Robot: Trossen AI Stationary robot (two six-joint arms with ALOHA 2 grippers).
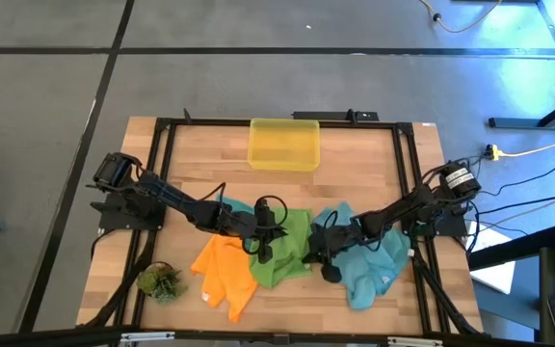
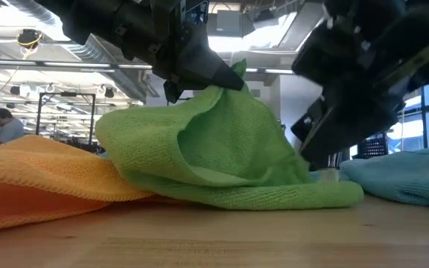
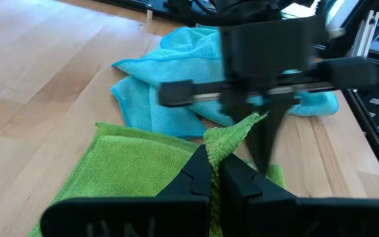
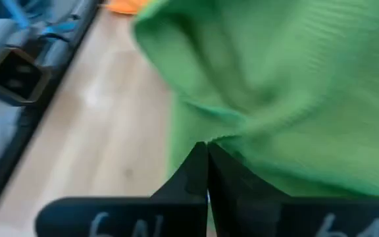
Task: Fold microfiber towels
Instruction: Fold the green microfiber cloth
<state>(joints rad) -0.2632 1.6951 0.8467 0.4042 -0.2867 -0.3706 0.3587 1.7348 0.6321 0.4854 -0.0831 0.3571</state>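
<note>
looking down from the high view, the green towel (image 1: 282,251) lies bunched at the middle of the bench (image 1: 355,154), between the orange towel (image 1: 224,275) on its left and a teal towel (image 1: 369,265) on its right. the left pincer (image 1: 263,234) sits over the green towel's left part, the right pincer (image 1: 328,260) at its right edge; each arm is about equally near the cloth, one on either side. a yellow bin (image 1: 283,145) stands well apart at the far edge, a plant tuft (image 1: 159,281) near the front left corner.

from the low view, the left pincer (image 2: 199,71) has a corner of the green towel (image 2: 222,149) lifted into a peak while the remainder drapes down to the bench, partly over the orange towel (image 2: 43,182).

the left wrist view shows its fingers (image 3: 199,178) closed on a green corner, with the teal towel (image 3: 170,85) beyond.

the right wrist view shows the right pincer (image 4: 206,164) closed, its tips at the green towel's (image 4: 275,79) hem; it seems to pinch that edge, though the cloth between the tips is hard to make out.

with the two grips on opposite sides, the towel stretches across between them, and the coming move likely turns on the right pincer letting go while the left keeps its hold.
</note>
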